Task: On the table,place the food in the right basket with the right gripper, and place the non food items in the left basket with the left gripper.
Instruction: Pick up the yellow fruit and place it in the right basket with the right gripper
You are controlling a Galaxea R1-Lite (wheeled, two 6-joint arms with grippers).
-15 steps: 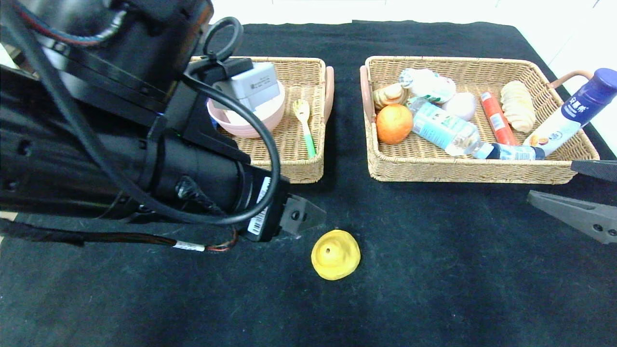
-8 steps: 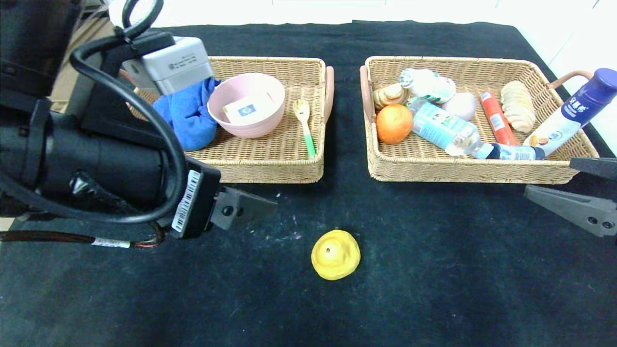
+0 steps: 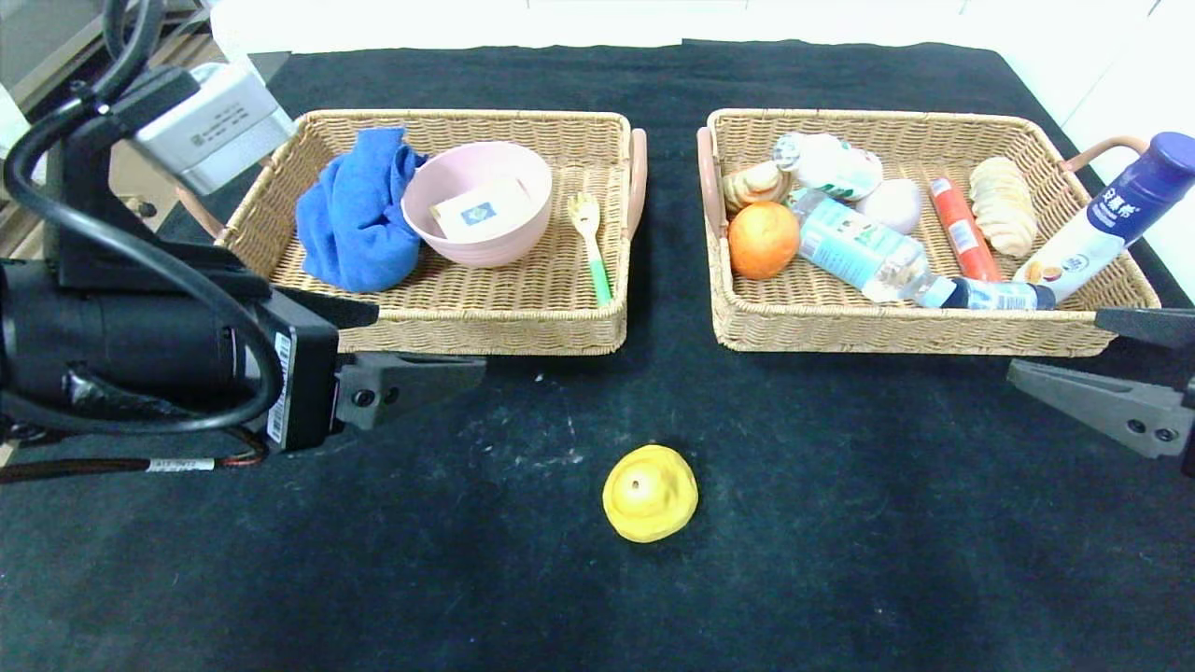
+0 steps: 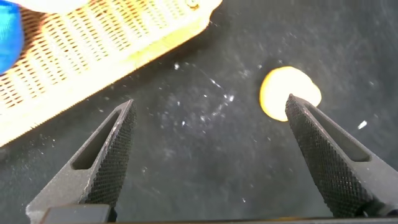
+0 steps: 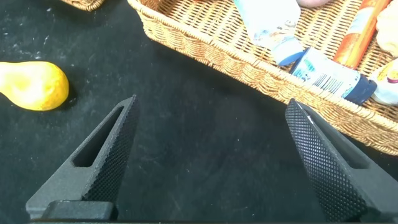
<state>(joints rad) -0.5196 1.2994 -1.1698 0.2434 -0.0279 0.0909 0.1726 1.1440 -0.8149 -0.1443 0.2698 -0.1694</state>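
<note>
A yellow pear (image 3: 650, 492) lies alone on the black table (image 3: 868, 541), near the front and midway between the baskets; it also shows in both wrist views (image 4: 283, 90) (image 5: 34, 86). My left gripper (image 3: 429, 341) hovers open and empty in front of the left basket (image 3: 485, 331), to the left of the pear. My right gripper (image 3: 1055, 343) stands open and empty at the front right corner of the right basket (image 3: 896, 331). That basket holds a clear water bottle (image 3: 864, 252), a white bottle with a dark-blue cap (image 3: 1102, 224) leaning on its rim, and a small green-labelled bottle (image 3: 826, 163).
The right basket also holds an orange (image 3: 763, 240), an egg (image 3: 892, 203), a red sausage (image 3: 957, 229) and bread (image 3: 1004, 205). In the left basket lie a blue cloth (image 3: 355, 219), a pink bowl (image 3: 476, 201) with a card in it, and a fork (image 3: 588, 243).
My left arm has drawn back to the left, away from the pear, uncovering the blue cloth and the bowl. The right gripper has barely shifted. The pear has not moved.
</note>
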